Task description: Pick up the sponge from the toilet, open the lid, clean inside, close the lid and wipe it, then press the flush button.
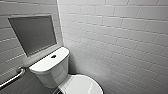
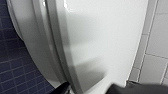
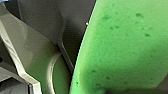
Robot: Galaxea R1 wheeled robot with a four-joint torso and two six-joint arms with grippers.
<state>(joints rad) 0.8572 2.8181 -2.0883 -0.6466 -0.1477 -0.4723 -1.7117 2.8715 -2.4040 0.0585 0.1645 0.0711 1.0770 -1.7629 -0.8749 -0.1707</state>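
The white toilet [image 1: 50, 68] stands in the corner, and the dark round flush button [image 1: 53, 56] sits in the middle of its tank top. The oval lid [image 1: 82, 85] lies shut over the bowl. In the left wrist view the lid [image 2: 100, 37] shows from very close, with my left gripper [image 2: 90, 90] open just over its edge and holding nothing. The bright green sponge [image 3: 120, 47] shows large and close in the right wrist view, and my right gripper is shut on it.
A metal grab bar [image 1: 12, 77] runs along the left wall under a dark framed panel [image 1: 33, 33]. White tiled walls [image 1: 120, 37] close in behind and to the right of the toilet. Dark blue floor tiles [image 2: 15, 65] lie beside the bowl.
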